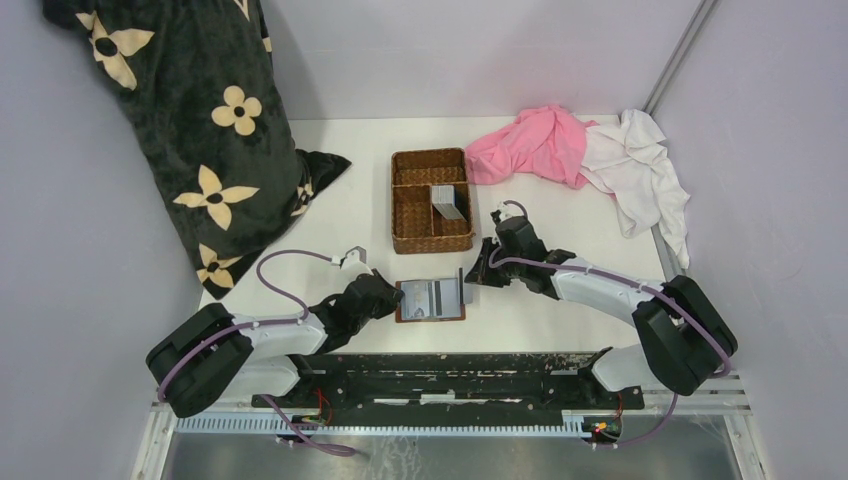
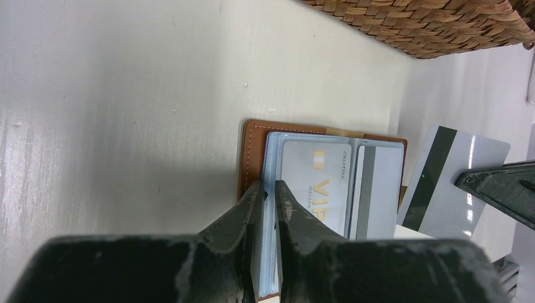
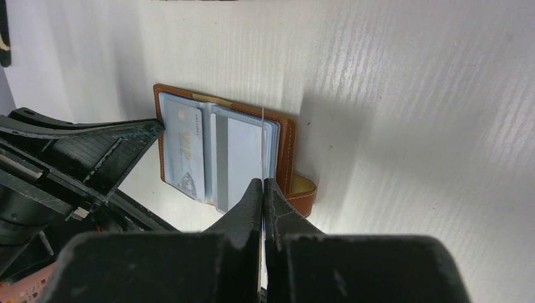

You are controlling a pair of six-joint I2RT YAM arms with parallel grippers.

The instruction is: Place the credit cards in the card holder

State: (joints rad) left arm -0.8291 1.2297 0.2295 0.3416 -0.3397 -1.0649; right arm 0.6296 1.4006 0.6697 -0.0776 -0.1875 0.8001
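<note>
Brown leather, the card holder (image 1: 430,302) lies open on the white table (image 1: 360,210) between my two arms. Its long axis runs left to right, its clear pockets face up, and its snap tab sticks out on the right. A VIP card (image 2: 318,189) sits in its left pocket. My left gripper (image 2: 270,189) pinches the holder's left edge, jaws only a sliver apart. My right gripper (image 3: 262,186) is clamped tight on a grey card (image 2: 451,183) with a dark stripe, standing on edge over the right-hand page. Just behind, a wicker basket (image 1: 425,230) holds more cards (image 1: 448,200).
</note>
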